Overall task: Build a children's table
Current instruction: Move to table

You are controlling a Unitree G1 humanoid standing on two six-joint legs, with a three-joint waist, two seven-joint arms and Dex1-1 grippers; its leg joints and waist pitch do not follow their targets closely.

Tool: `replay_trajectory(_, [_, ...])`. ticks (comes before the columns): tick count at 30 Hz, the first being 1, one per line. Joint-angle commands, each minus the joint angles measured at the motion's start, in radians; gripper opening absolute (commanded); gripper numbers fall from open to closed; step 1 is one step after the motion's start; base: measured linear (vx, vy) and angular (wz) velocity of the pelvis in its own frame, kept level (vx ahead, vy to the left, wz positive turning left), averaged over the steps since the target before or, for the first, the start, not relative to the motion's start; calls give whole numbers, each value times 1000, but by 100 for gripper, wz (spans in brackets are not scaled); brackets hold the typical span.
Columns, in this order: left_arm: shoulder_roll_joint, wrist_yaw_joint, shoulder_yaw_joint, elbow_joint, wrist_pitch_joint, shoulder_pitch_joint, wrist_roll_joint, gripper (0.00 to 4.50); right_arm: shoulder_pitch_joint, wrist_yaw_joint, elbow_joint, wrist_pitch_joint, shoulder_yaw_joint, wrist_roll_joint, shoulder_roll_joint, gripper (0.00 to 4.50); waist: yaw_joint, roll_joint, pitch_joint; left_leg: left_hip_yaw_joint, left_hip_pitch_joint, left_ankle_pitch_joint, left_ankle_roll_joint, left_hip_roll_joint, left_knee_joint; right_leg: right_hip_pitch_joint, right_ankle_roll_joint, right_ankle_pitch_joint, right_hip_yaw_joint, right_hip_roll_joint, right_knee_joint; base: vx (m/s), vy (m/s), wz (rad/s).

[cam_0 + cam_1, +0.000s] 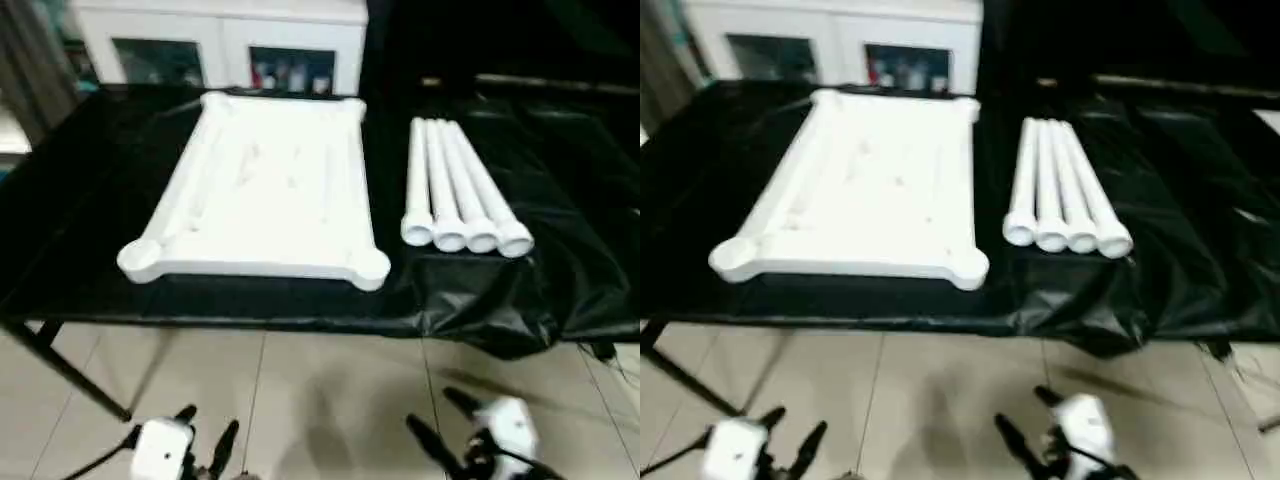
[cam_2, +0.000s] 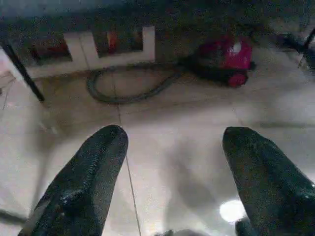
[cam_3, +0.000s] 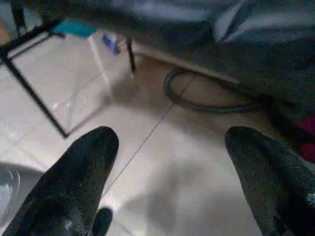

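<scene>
Nearest you, low over the pale tiled floor (image 1: 320, 400) and short of the table's near edge, hang your two tools: the left tool (image 1: 205, 440) and the right tool (image 1: 440, 425), each with its two black fingers spread apart and nothing between them, as both wrist views confirm. Nothing of the build looks begun. The white plastic rectangular tabletop (image 1: 265, 190) lies flat on the table with its ribbed underside up, its round corner sockets showing at the near left and near right corners, and no leg stands in any of them. The four long white tapered tube legs (image 1: 455, 190) lie side by side, touching one another, just to the right of the tabletop and apart from it, their wider ends toward you. So you are at the very start, with the first leg to fetch. Judging from this, your right tool is the better placed: raise it clear of the table edge, bring it over the legs, and close on one tube without rolling its neighbours, then carry it to a corner socket. The table itself is covered by a black glossy sheet (image 1: 560, 240) that wrinkles and hangs over the near right edge, so expect the tubes to slide on it. Beyond the far edge stands a white cabinet with glass doors (image 1: 220, 40). In the left wrist view a red vacuum cleaner (image 2: 224, 59) with a coiled hose sits on the floor.
</scene>
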Motion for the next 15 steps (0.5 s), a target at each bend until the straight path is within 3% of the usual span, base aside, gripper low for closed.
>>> replay_trajectory(1, [9, 17, 31, -152, 100, -12, -36, 363, -33, -4, -77, 52, -72, 62, -22, 391, -3, 2, -8, -76, -3, -468, -30, 111, -120, -2, -97, -432, 87, -101, -110, 0, 0, 0])
replay_trajectory(3, [14, 25, 51, -210, 158, -63, -54, 363, -69, -21, -142, 109, -102, 92, -30, 391, -4, -8, -11, -69, 0, -415, -25, 111, -117, 0, -109, -339, 85, -90, -103, 0, 0, 0])
replay_trajectory(4, [17, 34, 63, -228, 199, -121, -81, 363, -112, -46, -183, 159, -118, 111, -34, 391, -1, -5, -16, -66, 5, -384, -27, 107, -115, -1, -115, -279, 85, -84, -96, 0, 0, 0])
replay_trajectory(7, [24, 56, 84, -203, 252, -297, -108, 363, -272, -119, -234, 257, -134, 105, -41, 391, -3, -11, -32, -59, 8, -219, -8, 96, -102, 3, -137, -87, 81, -73, -66, 0, 0, 0])
replay_trajectory(8, [23, 63, 89, -186, 256, -335, -107, 363, -312, -134, -232, 278, -132, 99, -40, 391, -2, -11, -38, -55, 4, -160, -3, 92, -93, 6, -149, -28, 80, -76, -60, 0, 0, 0])
replay_trajectory(9, [24, 69, 91, -179, 266, -354, -109, 363, -332, -143, -230, 291, -128, 99, -42, 391, -2, -10, -37, -53, 3, -146, 0, 91, -93, 7, -151, -16, 79, -76, -59, 0, 0, 0])
replay_trajectory(10, [24, 70, 91, -178, 267, -357, -109, 363, -335, -144, -230, 293, -127, 99, -42, 391, 0, -17, -40, -51, -2, -112, 12, 87, -86, 12, -152, 16, 80, -78, -52, 0, 0, 0])
replay_trajectory(11, [13, 103, 112, -109, 293, -489, -114, 363, -482, -204, -161, 344, -120, 87, -11, 391, 2, -36, -46, -49, -1, -84, 28, 85, -81, 16, -148, 30, 80, -78, -50, 0, 0, 0])
replay_trajectory(12, [9, 114, 117, -89, 296, -524, -112, 363, -519, -220, -139, 353, -117, 79, -1, 391, -1, -28, -41, -47, 2, -99, 28, 79, -84, 7, -160, -6, 80, -75, -52, 0, 0, 0])
replay_trajectory(13, [-1, 143, 126, -32, 329, -620, -104, 363, -622, -276, -61, 377, -116, 53, 33, 391, -2, -29, -53, -46, 8, -89, 14, 71, -74, 6, -171, -41, 82, -75, -49, 0, 0, 0])
replay_trajectory(14, [-7, 163, 121, 13, 360, -696, -84, 363, -702, -339, 23, 398, -120, 25, 66, 391, 1, -51, -65, -48, 2, 0, 16, 72, -68, 11, -185, 51, 83, -76, -27, 0, 0, 0])
replay_trajectory(15, [-9, 173, 112, 37, 368, -737, -65, 363, -746, -377, 72, 412, -124, 10, 83, 391, 1, -45, -62, -47, 1, 25, 19, 71, -68, 5, -194, 75, 82, -72, -27, 0, 0, 0])
